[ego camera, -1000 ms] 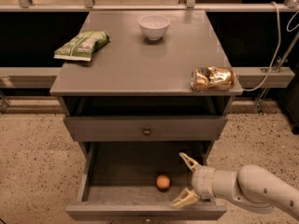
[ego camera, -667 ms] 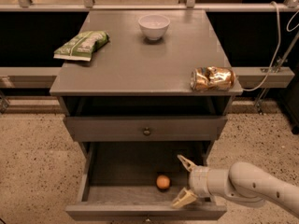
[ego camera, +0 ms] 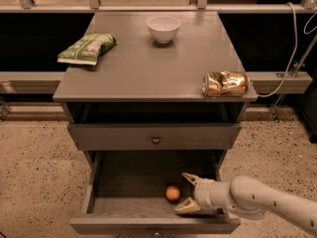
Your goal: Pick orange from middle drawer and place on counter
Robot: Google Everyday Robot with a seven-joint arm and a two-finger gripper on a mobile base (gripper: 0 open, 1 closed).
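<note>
Counter [ego camera: 148, 68] — flat, smooth grey top; three things on it. White bowl [ego camera: 163, 29], round and glossy, near the back edge, a little right of centre; green crinkled packet [ego camera: 87, 48] lying flat by the left edge; gold metallic can [ego camera: 225, 84], dented, on its side at the front right corner.

Below the front edge: partly open grey drawer front [ego camera: 124, 137] with a small round knob; under it the middle drawer [ego camera: 91, 195] pulled out, with grey wooden walls and a dark floor; the upper front overhangs the back of the tray.

Orange [ego camera: 173, 193] — small, round, smooth — sits on the drawer floor, right of centre, toward the front wall.

Gripper [ego camera: 181, 192] inside the tray, just right of the orange, below the counter's front right corner; its two tan fingers [ego camera: 188, 206] are spread apart and hold nothing; tips lie to either side of the orange's right flank; contact cannot be told. White rounded arm [ego camera: 262, 200] crosses the drawer's right wall.

Speckled floor [ego camera: 34, 167] around the cabinet; white cable [ego camera: 292, 43] hangs beyond the right edge.
</note>
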